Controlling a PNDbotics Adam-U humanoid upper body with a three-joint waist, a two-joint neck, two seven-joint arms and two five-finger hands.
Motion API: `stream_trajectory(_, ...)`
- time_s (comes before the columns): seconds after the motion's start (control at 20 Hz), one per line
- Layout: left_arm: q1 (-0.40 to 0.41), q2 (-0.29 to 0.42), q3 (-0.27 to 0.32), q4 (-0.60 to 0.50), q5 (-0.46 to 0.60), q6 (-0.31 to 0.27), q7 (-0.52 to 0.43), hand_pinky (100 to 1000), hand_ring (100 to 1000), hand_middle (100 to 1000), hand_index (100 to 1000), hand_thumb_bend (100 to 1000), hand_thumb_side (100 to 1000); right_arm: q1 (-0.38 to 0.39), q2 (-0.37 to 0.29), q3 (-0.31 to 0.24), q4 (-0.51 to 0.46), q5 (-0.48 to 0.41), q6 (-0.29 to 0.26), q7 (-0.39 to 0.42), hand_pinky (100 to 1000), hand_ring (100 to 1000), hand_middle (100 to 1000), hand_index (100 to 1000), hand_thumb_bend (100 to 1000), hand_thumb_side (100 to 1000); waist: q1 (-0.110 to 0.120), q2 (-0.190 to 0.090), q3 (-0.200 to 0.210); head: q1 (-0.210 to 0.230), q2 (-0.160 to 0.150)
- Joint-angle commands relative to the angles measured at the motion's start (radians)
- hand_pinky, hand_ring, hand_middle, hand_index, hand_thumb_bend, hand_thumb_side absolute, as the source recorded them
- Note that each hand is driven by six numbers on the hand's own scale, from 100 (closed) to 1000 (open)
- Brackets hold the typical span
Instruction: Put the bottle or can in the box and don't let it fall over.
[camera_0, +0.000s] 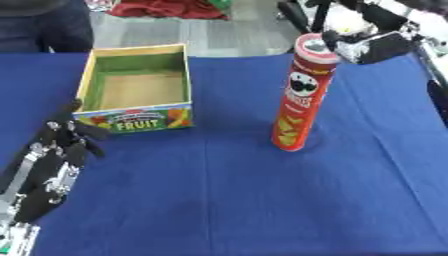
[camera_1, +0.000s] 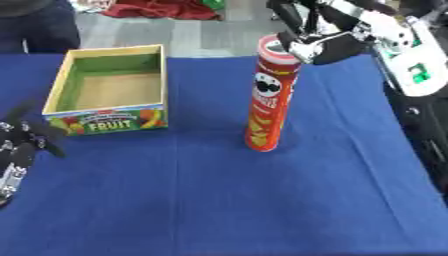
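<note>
Red can (camera_0: 302, 92) stands right of the box (camera_0: 136, 87); right hand (camera_1: 319, 47), fingers open beside its top, could knock it over.

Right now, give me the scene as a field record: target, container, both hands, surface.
target: Pringles can, red, standing on the cloth, leaning slightly, right of the box
container: fruit box, open top, nothing seen inside
right hand: at the can's top rim from the upper right; contact and fingers unclear
left hand: idle at the lower left, fingers relaxed, holding nothing
surface: blue tablecloth
task state: can not yet in the box
</note>
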Motion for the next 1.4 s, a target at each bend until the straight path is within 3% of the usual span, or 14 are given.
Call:
stream_trajectory(0.05, -0.008, 0.008, 0.0, -0.012, 0.002, -0.002, -0.004, 525, 740, 583, 1000, 100, 601, -0.022, -0.008, -0.004, 0.008, 0.01, -0.123, 0.134, 1000, 905, 1000, 1000, 100, 322, 0.001, -0.013, 0.001, 0.003, 0.0)
stream_trajectory(0.35, -0.009, 0.007, 0.0, -0.012, 0.0, -0.003, -0.004, 525, 740, 584, 1000, 100, 600, -0.023, 0.004, -0.005, 0.038, 0.034, -0.121, 0.149, 1000, 918, 1000, 1000, 100, 381, 0.002, -0.012, 0.002, 0.002, 0.0)
stream_trajectory(0.65, -0.008, 0.007, 0.0, -0.011, -0.002, -0.002, -0.005, 524, 741, 584, 1000, 100, 601, -0.023, 0.002, -0.009, 0.047, 0.114, -0.143, 0.15, 1000, 945, 1000, 1000, 100, 358, 0.001, -0.012, 0.001, 0.006, 0.0)
stream_trajectory(0.95, -0.009, 0.007, 0.0, -0.01, -0.002, -0.003, -0.004, 524, 740, 585, 1000, 100, 602, -0.023, 0.009, -0.001, 0.054, 0.202, -0.17, 0.131, 1000, 958, 1000, 1000, 100, 389, 0.002, -0.012, 0.001, 0.006, 0.0)
stream_trajectory(1.4, -0.009, 0.006, 0.0, -0.01, -0.003, -0.002, -0.004, 524, 739, 586, 1000, 100, 603, -0.021, 0.016, 0.002, 0.068, 0.245, -0.185, 0.117, 1000, 962, 1000, 1000, 100, 423, 0.0, -0.012, 0.002, 0.009, 0.0)
